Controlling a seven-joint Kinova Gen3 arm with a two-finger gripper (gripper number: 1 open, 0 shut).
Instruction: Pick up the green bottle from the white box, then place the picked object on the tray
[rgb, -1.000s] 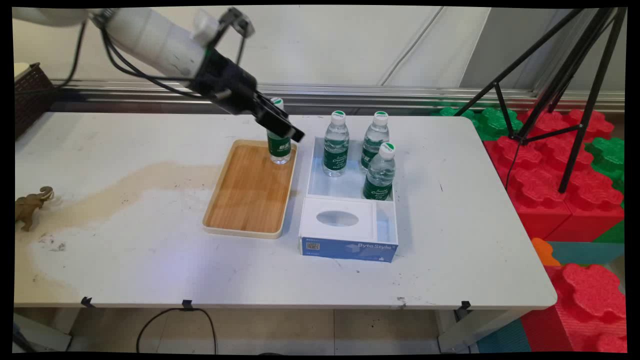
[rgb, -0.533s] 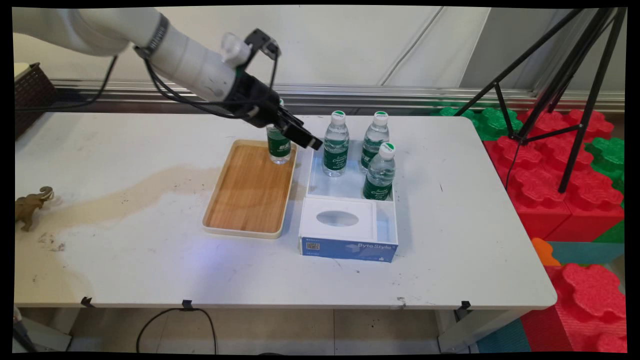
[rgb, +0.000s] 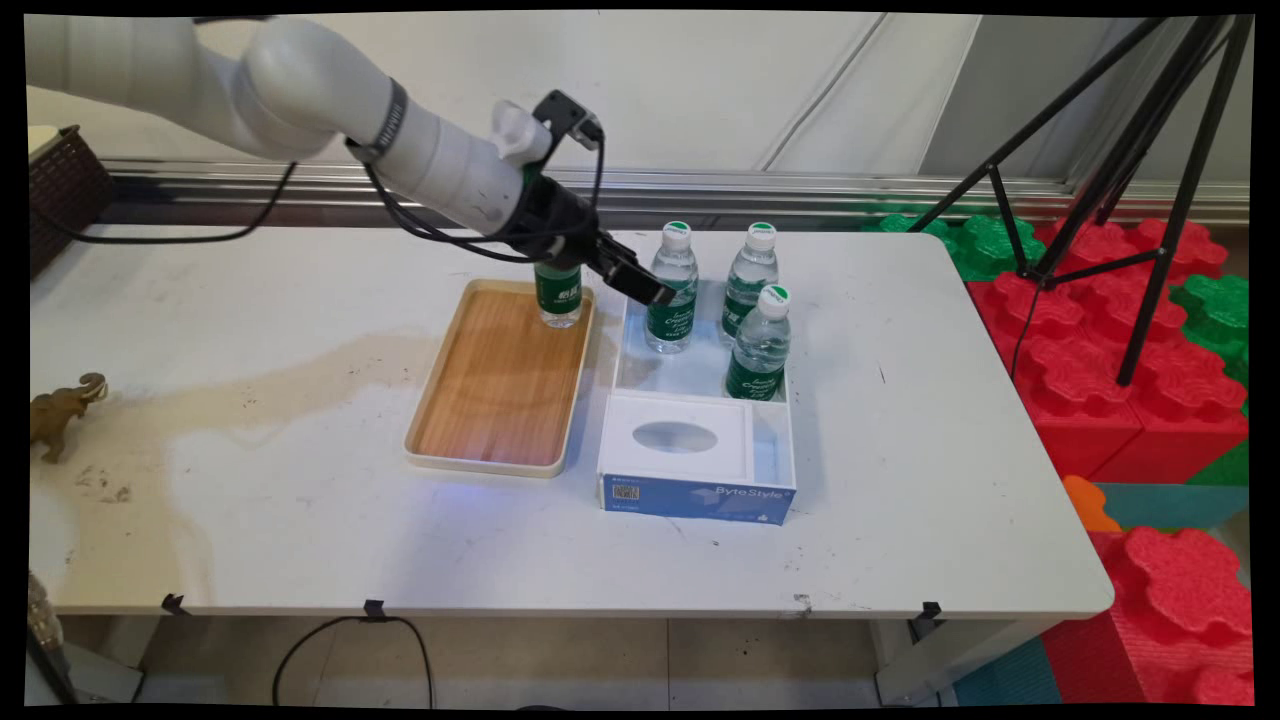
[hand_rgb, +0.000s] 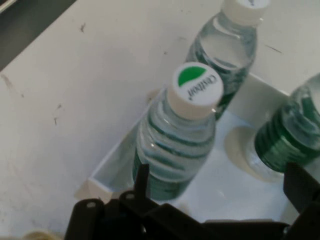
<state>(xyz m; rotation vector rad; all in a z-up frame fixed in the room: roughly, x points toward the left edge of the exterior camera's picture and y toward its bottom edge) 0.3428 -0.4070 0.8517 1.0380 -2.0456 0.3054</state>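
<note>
On the table (rgb: 900, 480) we see a tray (rgb: 480, 400), a white box (rgb: 700, 470) holding three bottles; nearest bottle (hand_rgb: 175, 145) stands in its far left corner. Our gripper (rgb: 648, 290) hangs wide beside it, holding nothing. It looks light, smooth, slightly squashy; we'd grip the labelled middle.

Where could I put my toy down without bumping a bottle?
Most of the wooden tray in front of its one bottle is bare. The white box is crowded: three bottles stand at its back.
</note>
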